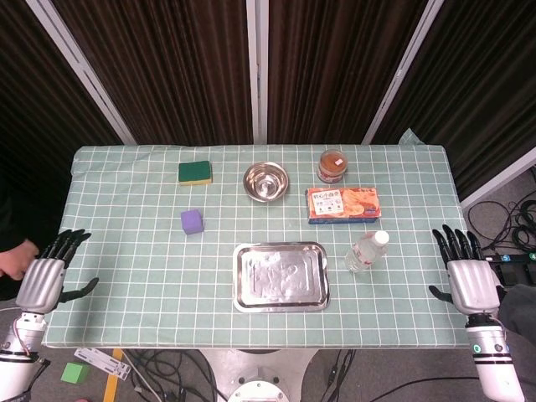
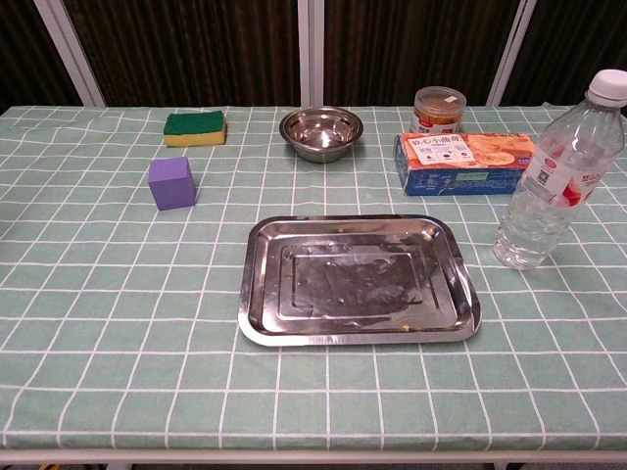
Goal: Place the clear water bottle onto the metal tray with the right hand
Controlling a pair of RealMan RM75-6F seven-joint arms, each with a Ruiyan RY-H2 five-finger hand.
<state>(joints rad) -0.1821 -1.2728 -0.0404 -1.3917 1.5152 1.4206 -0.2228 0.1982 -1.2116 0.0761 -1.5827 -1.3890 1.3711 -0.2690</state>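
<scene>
Water bottle (image 2: 554,171) stands upright on the table (image 1: 126,276), just right of the metal tray (image 2: 358,328), not touching. Right hand (image 1: 466,272) empty, fingers spread, parked at table edge near it; easy reach. Left hand (image 1: 46,272) also released, idle.

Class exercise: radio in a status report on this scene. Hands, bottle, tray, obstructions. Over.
Left hand and right hand open, off the table's sides. Clear water bottle upright on cloth, right of metal tray. Tray empty. Nothing between them.

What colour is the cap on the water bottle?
White. The cap tops the clear water bottle, which stands right of the metal tray; clearest in the chest view.
</scene>
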